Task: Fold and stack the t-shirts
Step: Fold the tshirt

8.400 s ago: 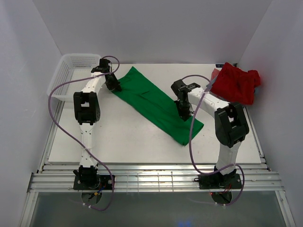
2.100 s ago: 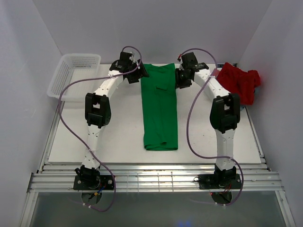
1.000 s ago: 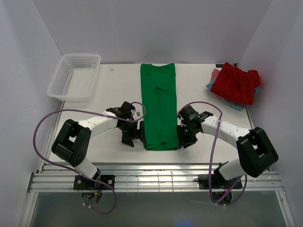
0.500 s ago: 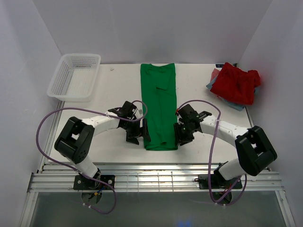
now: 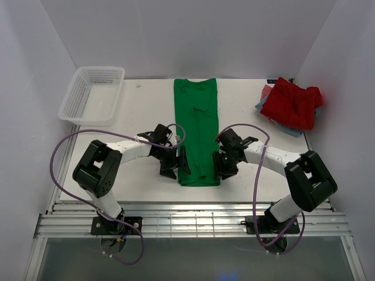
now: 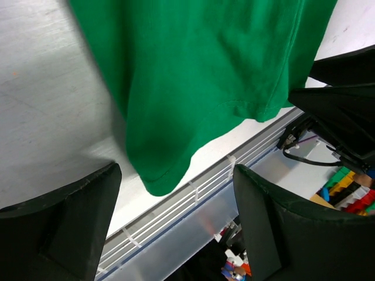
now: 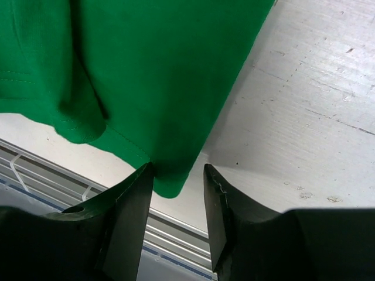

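A bright green t-shirt (image 5: 196,129) lies folded into a long narrow strip down the middle of the table. My left gripper (image 5: 180,165) is low at its near left corner, and my right gripper (image 5: 218,167) is at its near right corner. In the left wrist view the left gripper (image 6: 177,171) is wide open, with the green hem corner (image 6: 155,178) between its fingers, untouched. In the right wrist view the right gripper (image 7: 179,170) is partly open astride the other corner (image 7: 173,184), and its left finger (image 7: 132,216) brushes the cloth. A crumpled red t-shirt (image 5: 291,104) rests on a blue-grey one (image 5: 263,99) at the back right.
A white mesh basket (image 5: 94,93) stands at the back left. The metal rails (image 5: 193,222) of the table's near edge run just below the green shirt's hem. The right arm's black body (image 6: 340,117) shows at the right of the left wrist view.
Both grippers have slid inward along the near edge onto the green shirt's two bottom corners. The right jaws have widened a little. The shirt lies as before.
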